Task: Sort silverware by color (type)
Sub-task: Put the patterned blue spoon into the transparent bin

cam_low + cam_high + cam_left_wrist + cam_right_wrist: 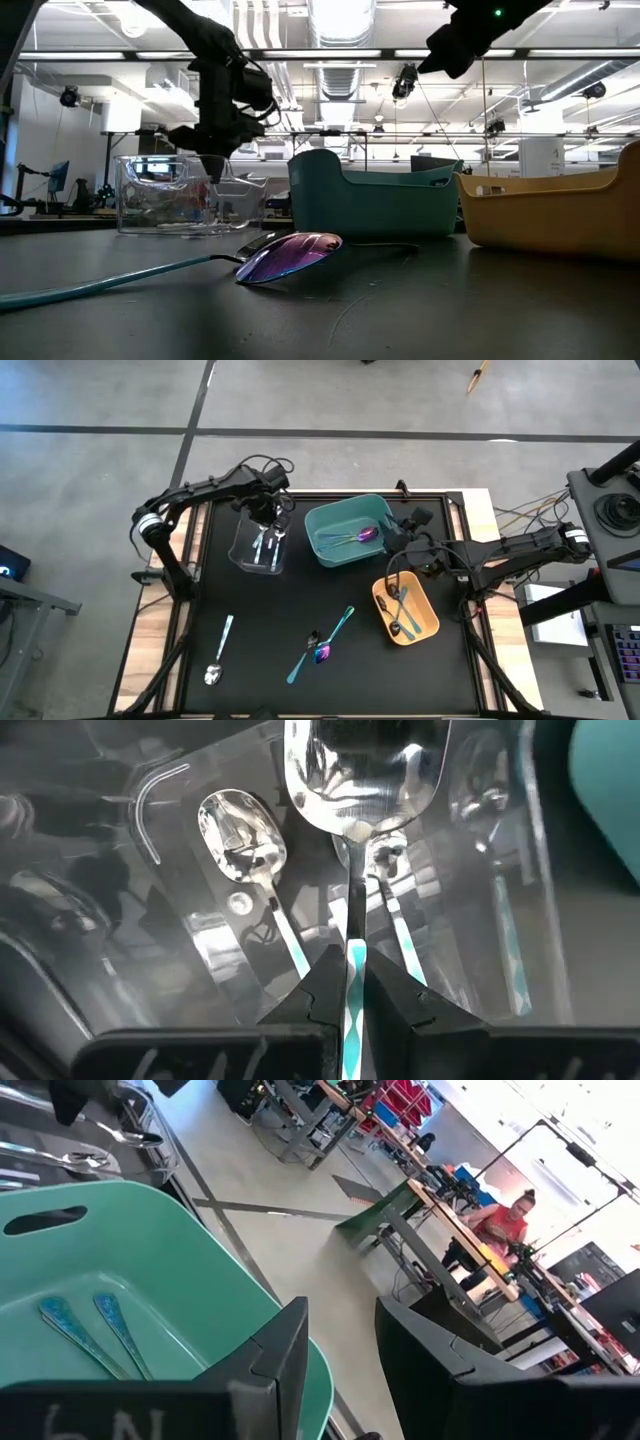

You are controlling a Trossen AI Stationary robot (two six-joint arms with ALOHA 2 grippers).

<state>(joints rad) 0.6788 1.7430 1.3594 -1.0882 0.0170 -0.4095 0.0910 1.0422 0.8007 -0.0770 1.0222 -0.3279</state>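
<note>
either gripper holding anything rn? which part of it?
Left gripper is shut on a silver spoon, pinching its teal-patterned handle, bowl hanging over the clear bin. Right gripper is open, holding nothing, at the teal bin.

It was a big open workshop: ceiling pipes, rows of workbenches, a seated person beyond the gripper.

Clear bin: transparent, rectangular, directly beneath the left pincer, on the black table.

Teal bin: oblong, handle cut-outs, just below the right pincer, between the two pincers.

Orange bin: oblong, nearer the table's front than the right pincer, just beside the teal bin.

Person in red top: seated at a workbench, well beyond the right pincer.
</note>
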